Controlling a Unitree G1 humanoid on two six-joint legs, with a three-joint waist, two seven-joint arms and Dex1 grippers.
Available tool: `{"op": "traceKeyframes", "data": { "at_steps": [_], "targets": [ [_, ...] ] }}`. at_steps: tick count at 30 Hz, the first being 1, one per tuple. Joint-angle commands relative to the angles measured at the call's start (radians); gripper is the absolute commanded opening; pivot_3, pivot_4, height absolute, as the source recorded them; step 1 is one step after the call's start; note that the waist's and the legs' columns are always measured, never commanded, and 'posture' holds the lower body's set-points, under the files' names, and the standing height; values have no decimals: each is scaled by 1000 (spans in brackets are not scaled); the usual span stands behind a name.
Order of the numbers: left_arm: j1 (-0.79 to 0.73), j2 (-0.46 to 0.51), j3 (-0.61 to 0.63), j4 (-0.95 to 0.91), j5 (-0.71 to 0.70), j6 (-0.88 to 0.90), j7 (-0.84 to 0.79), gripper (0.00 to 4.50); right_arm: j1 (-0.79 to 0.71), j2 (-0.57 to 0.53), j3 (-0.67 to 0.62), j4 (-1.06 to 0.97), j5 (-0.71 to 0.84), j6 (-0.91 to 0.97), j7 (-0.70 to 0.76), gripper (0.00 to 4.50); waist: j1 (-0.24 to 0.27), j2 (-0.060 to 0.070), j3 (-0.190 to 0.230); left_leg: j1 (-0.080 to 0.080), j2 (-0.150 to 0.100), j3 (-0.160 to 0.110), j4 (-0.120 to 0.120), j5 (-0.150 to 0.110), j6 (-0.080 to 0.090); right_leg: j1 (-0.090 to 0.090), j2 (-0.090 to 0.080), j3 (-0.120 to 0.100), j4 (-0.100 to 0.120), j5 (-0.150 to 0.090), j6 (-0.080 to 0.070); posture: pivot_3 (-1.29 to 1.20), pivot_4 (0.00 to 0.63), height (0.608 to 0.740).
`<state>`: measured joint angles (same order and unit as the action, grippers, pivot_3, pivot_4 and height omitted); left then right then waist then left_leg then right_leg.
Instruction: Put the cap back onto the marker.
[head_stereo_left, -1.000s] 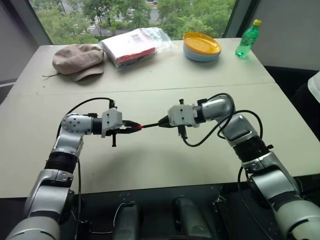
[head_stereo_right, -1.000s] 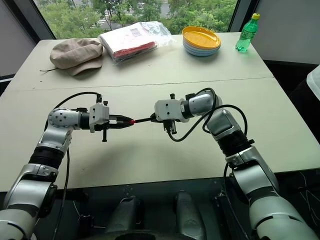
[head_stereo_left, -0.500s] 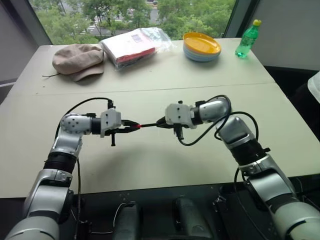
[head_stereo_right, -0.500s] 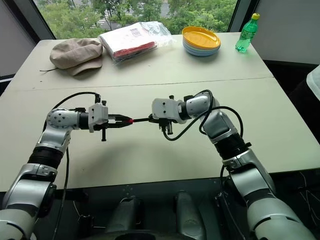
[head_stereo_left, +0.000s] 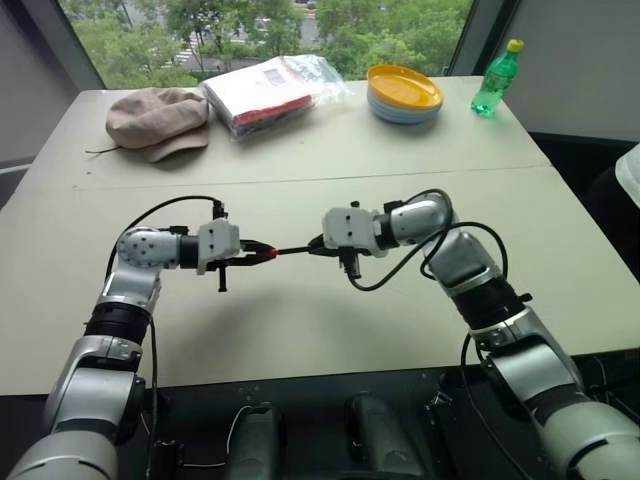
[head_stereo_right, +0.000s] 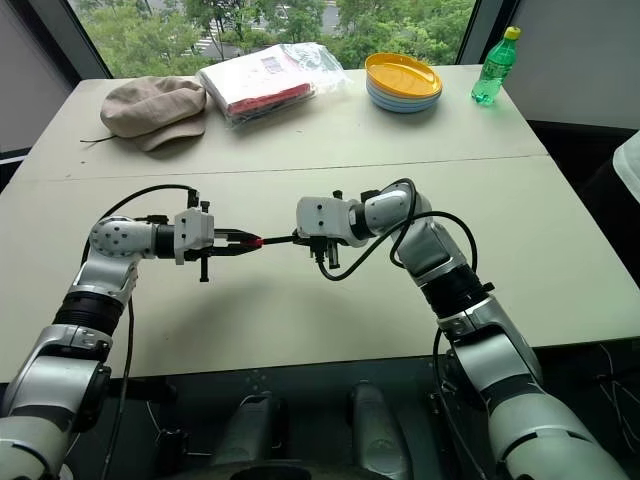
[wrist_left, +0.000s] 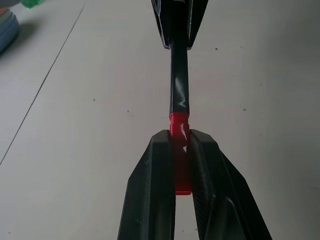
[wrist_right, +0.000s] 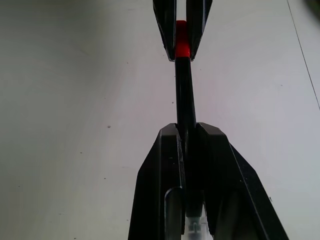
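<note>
Both grippers stay clamped, left (wrist_left: 180, 150) on cap (wrist_left: 180, 127), right (wrist_right: 187, 135) on marker (wrist_right: 185, 90), seemingly pushed closer

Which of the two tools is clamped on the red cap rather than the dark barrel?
The left tool holds the red cap; the right tool grips the dark marker by its barrel.

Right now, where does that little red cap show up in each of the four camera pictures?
Left eye view: the cap sits mid-picture, at the left gripper tips.
Right eye view: the cap is left of centre, between the two grippers.
Left wrist view: the cap is pinched between the near black fingers.
Right wrist view: the cap is near the top, in the far fingers.
Shared landmark: the marker, running from the cap to the right gripper.
</note>
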<state>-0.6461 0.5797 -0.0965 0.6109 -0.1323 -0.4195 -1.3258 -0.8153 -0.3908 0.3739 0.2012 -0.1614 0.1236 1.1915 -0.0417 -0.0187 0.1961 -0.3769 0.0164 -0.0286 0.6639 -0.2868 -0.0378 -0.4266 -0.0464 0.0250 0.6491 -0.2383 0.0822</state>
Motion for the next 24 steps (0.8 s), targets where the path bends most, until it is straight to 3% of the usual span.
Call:
{"op": "traceKeyframes", "data": {
  "at_steps": [1, 24],
  "targets": [
    [-82, -34, 38, -48, -60, 35, 37, 0, -21, 97, 81, -58, 62, -54, 47, 24, 0, 0, 0, 0, 0, 0, 0, 0, 0, 0, 0, 0, 0, 0, 0, 0, 150, 740],
    [-133, -26, 24, -8, 37, -60, 74, 0, -52, 151, 94, 71, -23, -88, 35, 24, -1, 0, 0, 0, 0, 0, 0, 0, 0, 0, 0, 0, 0, 0, 0, 0, 150, 740]
  ]
}}
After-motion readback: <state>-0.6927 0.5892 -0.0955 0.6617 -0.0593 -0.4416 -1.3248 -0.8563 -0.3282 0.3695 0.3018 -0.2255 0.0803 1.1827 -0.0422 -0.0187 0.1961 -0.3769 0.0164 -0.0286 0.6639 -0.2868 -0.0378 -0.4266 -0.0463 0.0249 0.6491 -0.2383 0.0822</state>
